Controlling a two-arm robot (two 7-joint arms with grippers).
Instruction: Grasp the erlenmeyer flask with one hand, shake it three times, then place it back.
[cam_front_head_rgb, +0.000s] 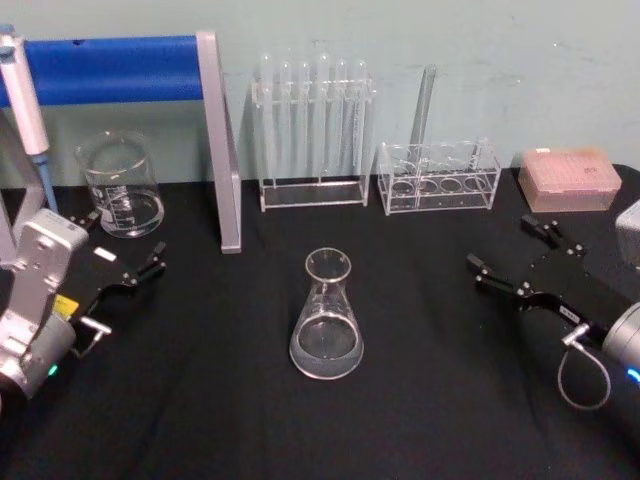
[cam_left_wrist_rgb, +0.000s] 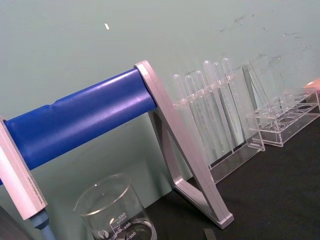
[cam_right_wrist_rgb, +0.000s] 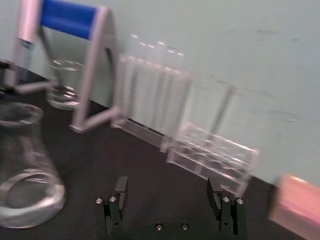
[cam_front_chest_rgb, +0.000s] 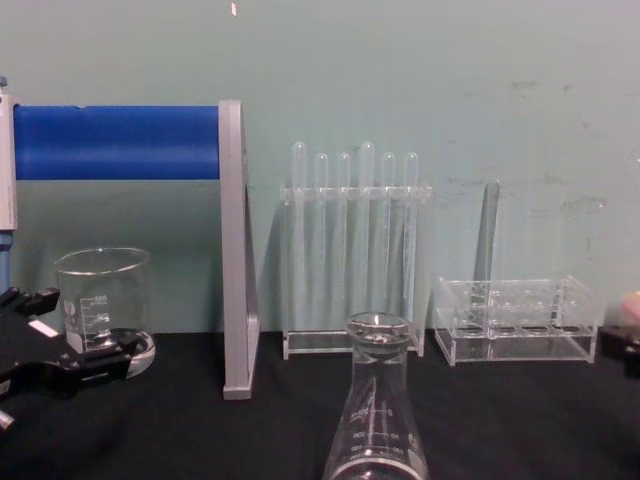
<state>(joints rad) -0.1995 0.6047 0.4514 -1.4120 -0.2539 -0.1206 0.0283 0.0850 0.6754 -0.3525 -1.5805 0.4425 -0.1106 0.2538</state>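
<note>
Two end effectors are in play, both spread wide, both gripping nothing, one on each side of the black surface (cam_front_head_rgb: 420, 410). Starting at the left edge, the left end effector (cam_front_head_rgb: 120, 240) sits low over the near-left part of the surface. Its black fingers are splayed and aimed in toward the middle, well apart from the task's glass. Behind it at the far left, a pipette (cam_front_head_rgb: 22, 95) sits at the left end of the blue-barred stand (cam_front_head_rgb: 110, 68). A clear beaker (cam_front_head_rgb: 122, 190) with white markings stands upright under the bar, near the stand's grey leg. On to the centre: the erlenmeyer flask (cam_front_head_rgb: 327, 320) stands upright on its wide base, narrow rimmed neck up. It is alone in the middle of the surface, nearer than every rack, with nothing touching it. The chest view has it front and centre, white graduations facing out. Far behind it, against the green wall, a test tube rack (cam_front_head_rgb: 312, 130) holds a row of tall tubes. Right of that, a low rack (cam_front_head_rgb: 438, 178) carries one long tube. Further right and nearer, the right end effector (cam_front_head_rgb: 502, 245) hovers with fingers (cam_right_wrist_rgb: 120, 190) far apart and nothing between them, the flask well off to its left. Far right, a pink box (cam_front_head_rgb: 568, 180) sits by the wall.
</note>
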